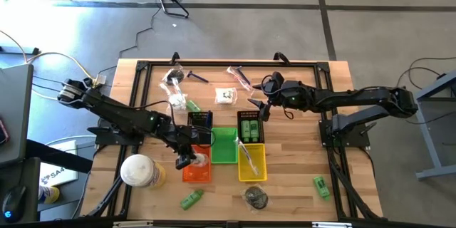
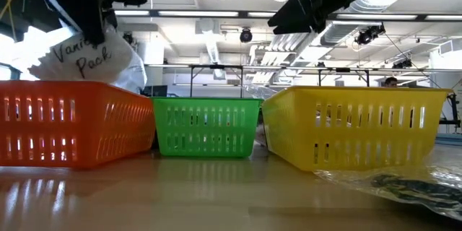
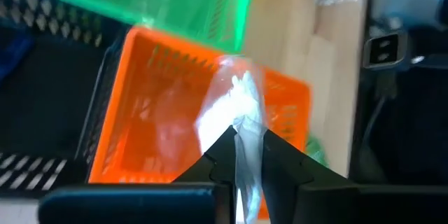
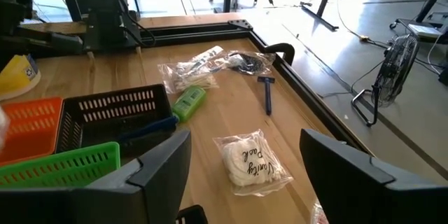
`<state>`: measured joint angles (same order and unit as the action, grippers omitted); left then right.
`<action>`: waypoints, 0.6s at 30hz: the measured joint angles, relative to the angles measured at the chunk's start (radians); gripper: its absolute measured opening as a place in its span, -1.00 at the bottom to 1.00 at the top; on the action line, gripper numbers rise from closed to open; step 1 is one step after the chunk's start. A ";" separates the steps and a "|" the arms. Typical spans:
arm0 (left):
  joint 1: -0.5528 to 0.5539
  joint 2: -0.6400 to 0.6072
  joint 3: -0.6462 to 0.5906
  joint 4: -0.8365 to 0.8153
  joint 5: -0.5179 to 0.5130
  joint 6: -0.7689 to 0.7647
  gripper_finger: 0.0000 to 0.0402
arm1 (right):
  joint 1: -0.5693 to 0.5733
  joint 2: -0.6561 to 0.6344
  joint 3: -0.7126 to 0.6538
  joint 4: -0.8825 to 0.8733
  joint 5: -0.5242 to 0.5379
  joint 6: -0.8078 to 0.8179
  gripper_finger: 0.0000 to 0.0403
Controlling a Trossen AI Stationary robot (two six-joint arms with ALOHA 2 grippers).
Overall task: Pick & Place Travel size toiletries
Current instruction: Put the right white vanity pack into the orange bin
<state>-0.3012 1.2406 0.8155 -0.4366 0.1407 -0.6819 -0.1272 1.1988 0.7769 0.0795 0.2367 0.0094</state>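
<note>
**Desk editor:** Orange basket point(image 1: 197, 172) front and centre — what is the left arm doing above it?

**Photographer:** The left end effector point(image 3: 246, 155) hangs over that basket with a clear-wrapped white vanity pack point(image 3: 234, 115) pinched between its fingers point(image 3: 281, 164), which look barely parted. The pack dangles above the basket's floor, not yet resting in it.

**Desk editor:** And the right arm?

**Photographer:** The right end effector point(image 1: 261, 105) waits with its fingers wide apart and nothing between them, above the desk point(image 1: 299, 178) near the black basket point(image 1: 250, 127). A second vanity pack point(image 4: 250, 158), a green tube point(image 4: 187, 103) and a dark razor point(image 4: 267, 92) lie loose on the wood ahead of it.

**Desk editor:** What might spoil the drop?

**Photographer:** My guess is the wrapper. Crinkled plastic could cling to a finger pad as the grip loosens, or the pack could catch the basket's wall and tip out onto the desk. The large round container point(image 1: 139, 170) sits just beside the basket, so a wide swing away could nudge it.
</note>
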 joint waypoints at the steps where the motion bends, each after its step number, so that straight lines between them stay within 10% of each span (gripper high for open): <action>1: 0.000 0.000 -0.002 -0.011 0.000 0.000 -0.78 | 0.000 0.000 0.000 0.000 0.000 -0.004 0.29; 18: 0.000 0.002 -0.001 -0.007 -0.002 0.139 -0.01 | 0.000 0.000 0.000 0.001 0.000 -0.011 0.29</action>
<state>-0.3012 1.2427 0.8146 -0.4438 0.1386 -0.5429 -0.1272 1.1988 0.7769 0.0803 0.2367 -0.0013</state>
